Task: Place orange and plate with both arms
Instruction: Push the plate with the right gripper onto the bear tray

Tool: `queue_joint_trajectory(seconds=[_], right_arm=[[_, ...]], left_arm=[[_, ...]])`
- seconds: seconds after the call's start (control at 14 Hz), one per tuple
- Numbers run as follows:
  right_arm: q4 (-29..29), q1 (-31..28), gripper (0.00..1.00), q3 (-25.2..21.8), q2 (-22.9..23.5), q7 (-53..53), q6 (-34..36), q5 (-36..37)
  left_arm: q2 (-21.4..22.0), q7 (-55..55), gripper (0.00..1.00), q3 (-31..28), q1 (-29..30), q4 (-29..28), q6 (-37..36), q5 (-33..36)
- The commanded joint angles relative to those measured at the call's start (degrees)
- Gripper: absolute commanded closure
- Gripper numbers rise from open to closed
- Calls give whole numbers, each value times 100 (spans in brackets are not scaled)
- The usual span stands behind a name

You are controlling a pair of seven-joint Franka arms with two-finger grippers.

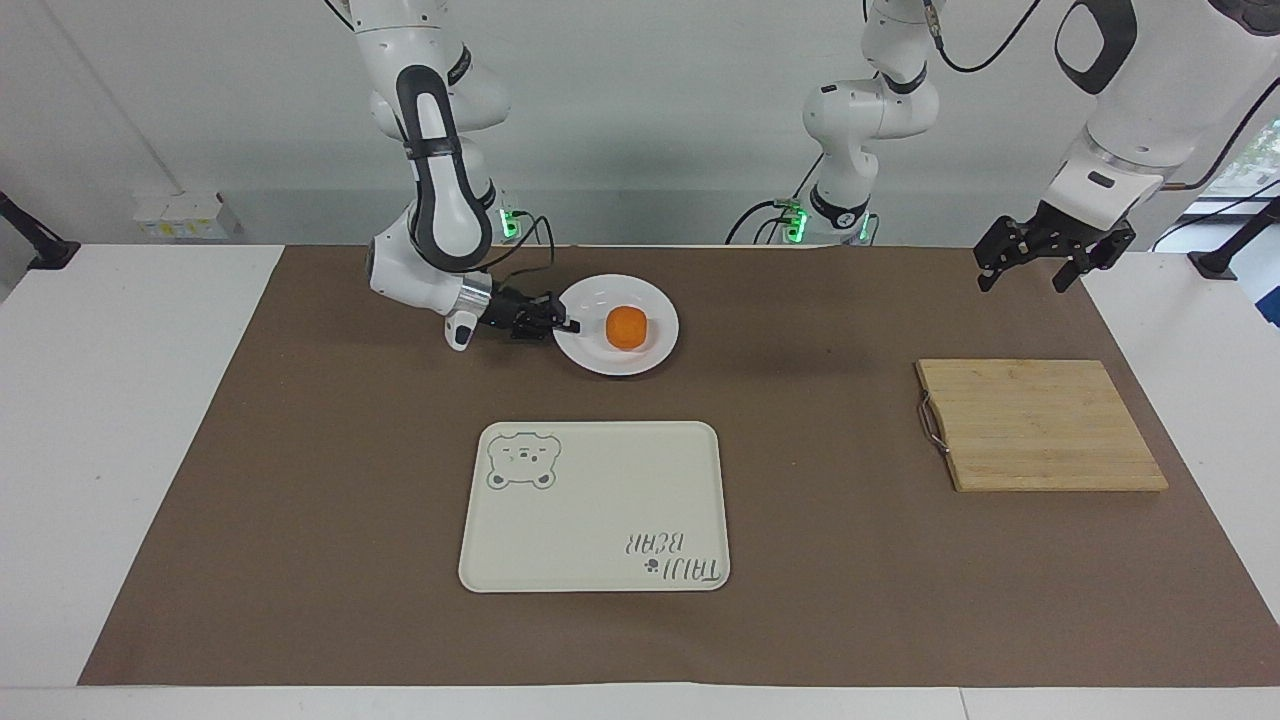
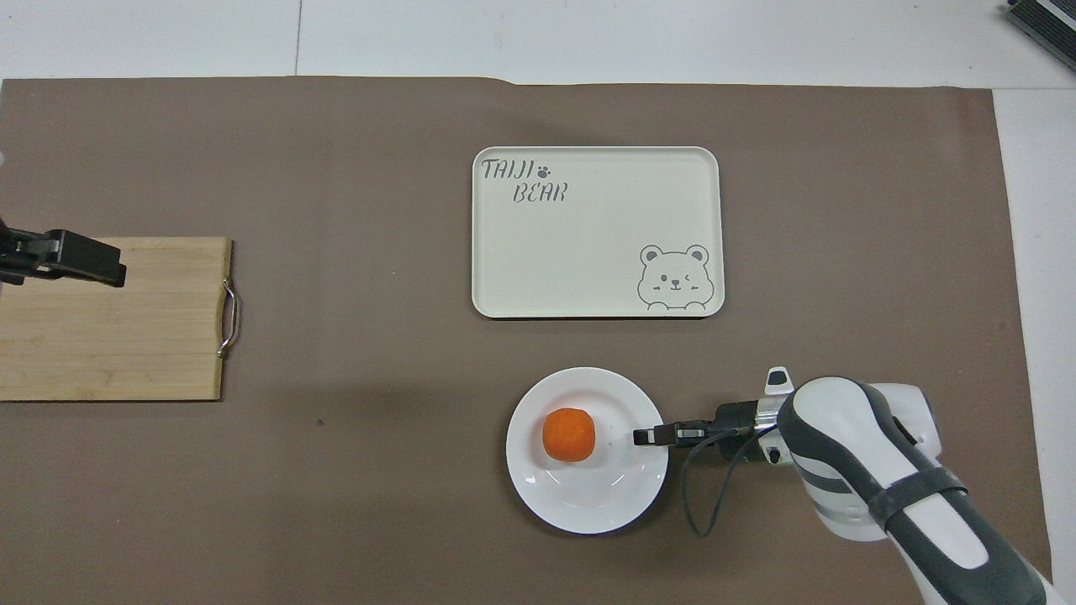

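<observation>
The white plate [image 1: 600, 295] lies on the brown mat near the robots, with the orange [image 1: 627, 327] on it, close to its middle. My right gripper [image 1: 565, 325] reaches in low from the right arm's end and is shut on the plate's rim. In the overhead view the right gripper [image 2: 647, 435] overlaps the rim of the plate [image 2: 588, 504], and the orange [image 2: 569, 434] sits just past its tips. My left gripper [image 1: 1035, 265] hangs open and empty in the air over the cutting board's edge nearer to the robots. It shows in the overhead view [image 2: 109, 270].
A cream tray with a bear drawing [image 1: 595, 505] lies farther from the robots than the plate; it also shows in the overhead view [image 2: 588, 244]. A wooden cutting board [image 1: 1040, 425] with a metal handle lies toward the left arm's end.
</observation>
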State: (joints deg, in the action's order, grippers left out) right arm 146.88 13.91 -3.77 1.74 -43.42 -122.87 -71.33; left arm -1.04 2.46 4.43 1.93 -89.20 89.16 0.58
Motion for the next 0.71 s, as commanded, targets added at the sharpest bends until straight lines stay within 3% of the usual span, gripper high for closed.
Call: queue_joint_trajectory(seconds=[0.0,0.29,0.64], right_arm=[[104,24,100,-10,-121,-262,-114,-144],[-45,-160,100,-10,-42,-956,-45,-450],[-545,-309,100,-10,177,-1063,228,-996]], left_arm=[[25,-52,0,23,27,8,-57,74],[25,-52,0,23,27,8,-57,74],[25,-52,0,23,27,8,-57,74]])
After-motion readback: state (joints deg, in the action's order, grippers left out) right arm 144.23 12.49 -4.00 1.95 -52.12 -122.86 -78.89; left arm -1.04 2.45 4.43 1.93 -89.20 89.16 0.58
